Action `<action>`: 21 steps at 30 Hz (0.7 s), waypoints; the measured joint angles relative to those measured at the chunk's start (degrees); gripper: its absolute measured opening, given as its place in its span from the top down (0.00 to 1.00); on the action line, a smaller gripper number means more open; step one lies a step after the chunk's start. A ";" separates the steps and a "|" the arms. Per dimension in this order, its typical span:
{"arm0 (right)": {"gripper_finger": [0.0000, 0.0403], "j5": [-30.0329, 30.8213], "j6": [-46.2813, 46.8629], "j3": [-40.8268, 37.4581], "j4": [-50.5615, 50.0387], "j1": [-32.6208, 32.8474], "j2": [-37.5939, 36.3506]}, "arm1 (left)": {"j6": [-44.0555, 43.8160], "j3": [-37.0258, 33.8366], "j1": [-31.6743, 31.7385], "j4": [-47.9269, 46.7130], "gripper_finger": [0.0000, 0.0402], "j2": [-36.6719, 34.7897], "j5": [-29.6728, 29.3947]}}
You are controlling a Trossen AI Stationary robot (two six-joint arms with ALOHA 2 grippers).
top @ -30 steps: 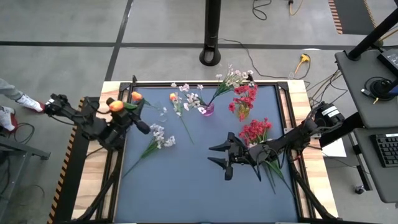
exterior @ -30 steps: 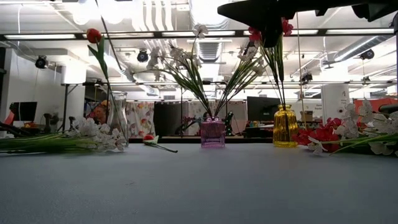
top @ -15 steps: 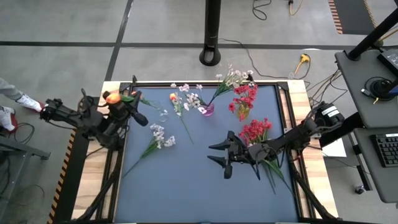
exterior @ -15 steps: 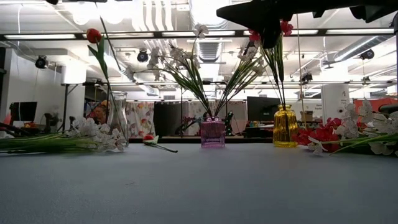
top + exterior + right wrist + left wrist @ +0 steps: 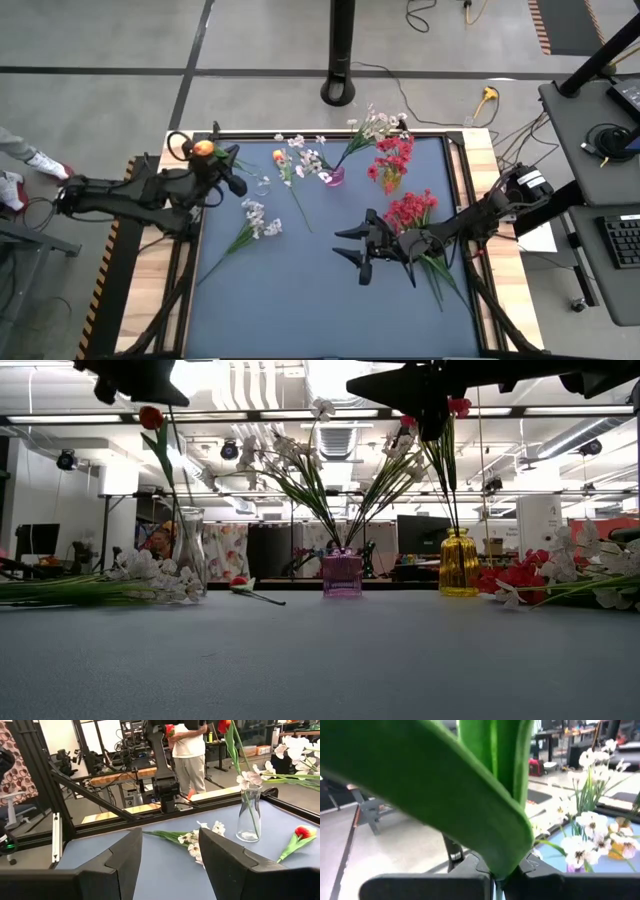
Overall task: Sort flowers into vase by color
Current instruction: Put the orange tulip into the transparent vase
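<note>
The left wrist view shows the left gripper (image 5: 495,879) clamped on a broad, smooth green tulip stem (image 5: 495,750); from above, its orange bud (image 5: 203,149) sits right at the gripper. The right gripper (image 5: 350,254) hovers mid-table, fingers apart, holding nothing.

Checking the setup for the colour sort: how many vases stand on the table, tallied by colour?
Clear glass vase: 1
Purple vase: 1
Yellow vase: 1
Total: 3
</note>
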 joint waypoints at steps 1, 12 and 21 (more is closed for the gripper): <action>0.53 -0.02 -0.01 0.00 -0.19 -0.03 0.00 | -0.55 0.19 0.47 -1.13 1.00 0.00 1.21; 0.53 0.07 0.61 0.00 -1.70 -0.85 0.02 | -7.70 8.77 3.30 -17.99 1.00 3.75 5.90; 0.53 0.04 1.21 0.00 -2.16 -0.85 0.03 | -7.55 11.36 5.71 -18.63 1.00 9.59 10.41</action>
